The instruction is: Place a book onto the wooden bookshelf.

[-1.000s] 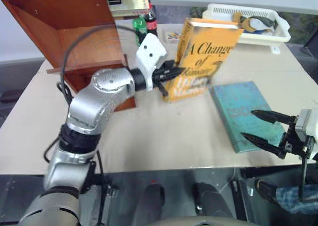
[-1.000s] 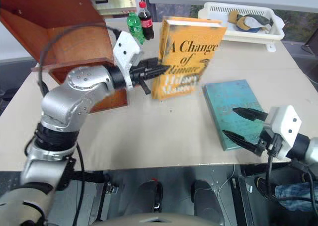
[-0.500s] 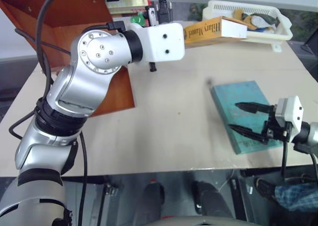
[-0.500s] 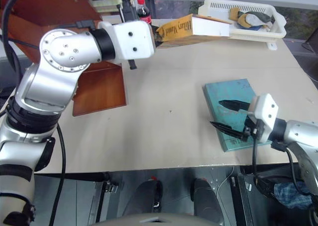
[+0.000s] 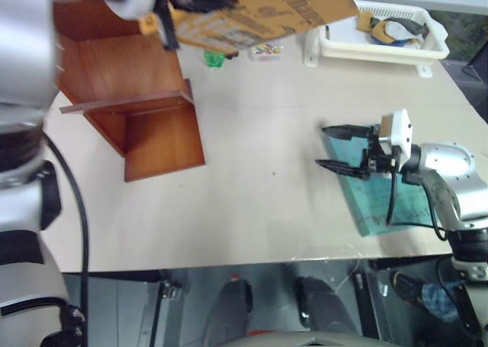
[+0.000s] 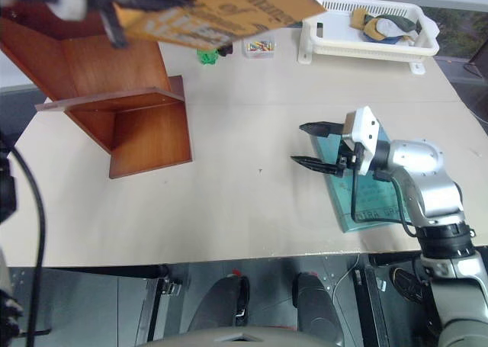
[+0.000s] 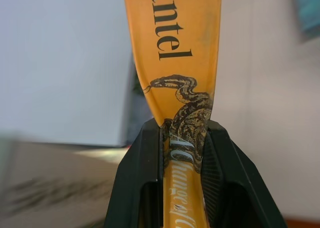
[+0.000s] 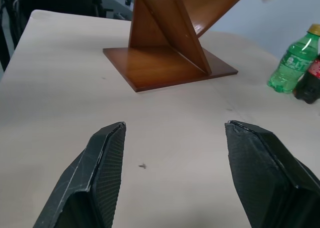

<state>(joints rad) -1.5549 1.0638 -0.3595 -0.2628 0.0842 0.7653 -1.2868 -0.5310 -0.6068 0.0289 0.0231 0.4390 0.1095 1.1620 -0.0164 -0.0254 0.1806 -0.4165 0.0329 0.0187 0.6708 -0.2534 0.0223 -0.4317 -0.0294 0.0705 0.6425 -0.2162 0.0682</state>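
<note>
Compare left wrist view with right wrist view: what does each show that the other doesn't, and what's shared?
Left wrist view: the left end effector shut on the book along its orange spine, which bears a snake drawing and the letters "antel".

Right wrist view: the right end effector open with nothing in it, the wooden bookshelf, a green bottle and a dark bottle side by side.

Shared: the pale table top.

A beige table (image 5: 252,202) carries the wooden bookshelf (image 5: 145,114) at its left, a teal book (image 5: 396,202) near the right edge, a white basket (image 5: 381,38) at the far side, and a green bottle (image 8: 290,65) beside a dark bottle (image 8: 310,80).
</note>
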